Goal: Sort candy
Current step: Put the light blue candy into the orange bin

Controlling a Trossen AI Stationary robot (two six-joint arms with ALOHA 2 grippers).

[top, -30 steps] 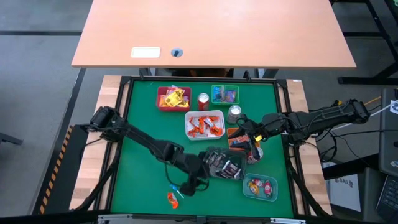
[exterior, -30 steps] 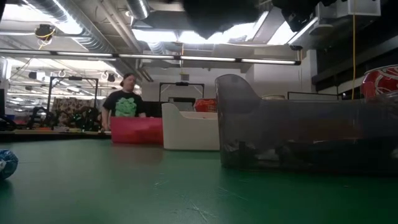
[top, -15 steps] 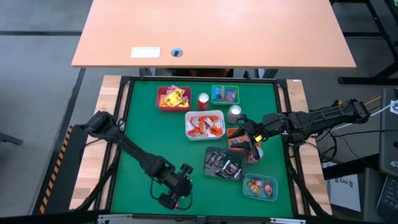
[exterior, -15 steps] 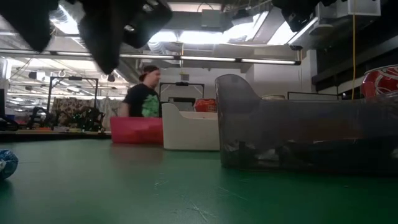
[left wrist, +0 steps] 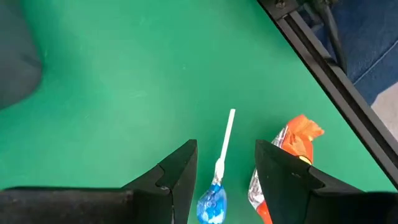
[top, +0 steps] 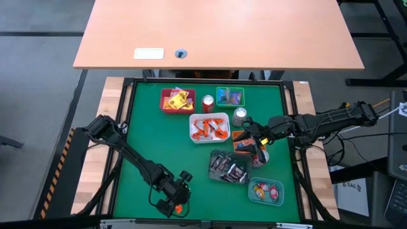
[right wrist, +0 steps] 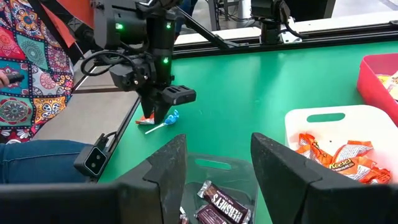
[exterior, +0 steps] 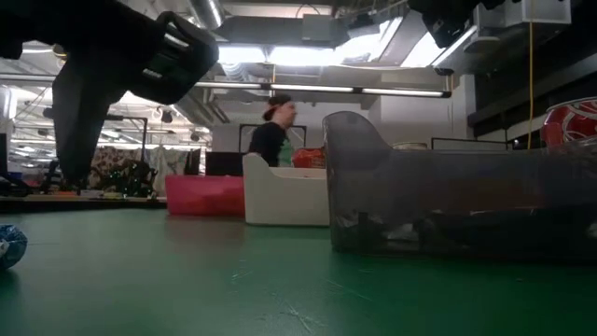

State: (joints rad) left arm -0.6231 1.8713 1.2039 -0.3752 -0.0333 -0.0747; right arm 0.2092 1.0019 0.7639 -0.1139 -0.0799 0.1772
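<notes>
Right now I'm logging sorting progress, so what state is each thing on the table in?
left gripper: open, over the blue lollipop
blue lollipop: loose on the mat, unsorted
orange candy: loose beside the lollipop
right gripper: open, above the orange tray
grey tray: holds dark bars
white tray: holds orange candy
red tray: holds yellow candy
red can: upright

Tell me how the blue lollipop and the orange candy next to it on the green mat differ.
The blue lollipop has a round blue-wrapped head on a thin white stick; the orange candy is a crinkled orange and silver packet with no stick. The lollipop lies between the open left claw's fingers; the orange candy lies just outside them. Both are loose on the mat, in no tray.
</notes>
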